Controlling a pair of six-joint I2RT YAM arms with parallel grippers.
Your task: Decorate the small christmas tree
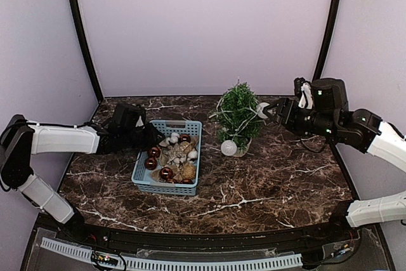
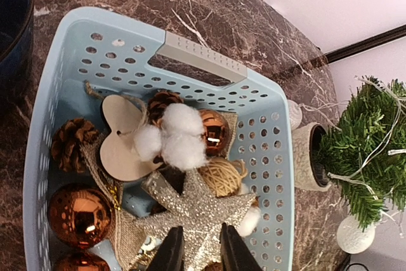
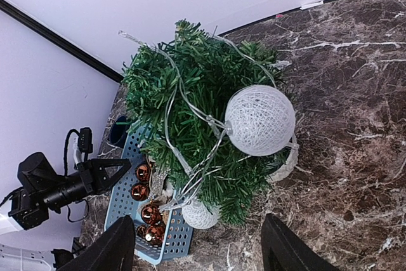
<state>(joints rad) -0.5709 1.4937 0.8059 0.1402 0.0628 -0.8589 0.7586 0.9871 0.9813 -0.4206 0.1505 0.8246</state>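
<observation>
My right end effector (image 3: 200, 220) gapes before the small christmas tree (image 3: 190, 93); my left end effector (image 2: 202, 249) opens above a glitter star (image 2: 190, 214), empty.

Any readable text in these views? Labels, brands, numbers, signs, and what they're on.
None readable in any view.
Blue basket: no label or brand visible.
Small christmas tree, white pot: surface pattern only, no words.
Wooden heart, glitter star: no writing.
Small box on the front rail: coloured marks, too small to read.
</observation>
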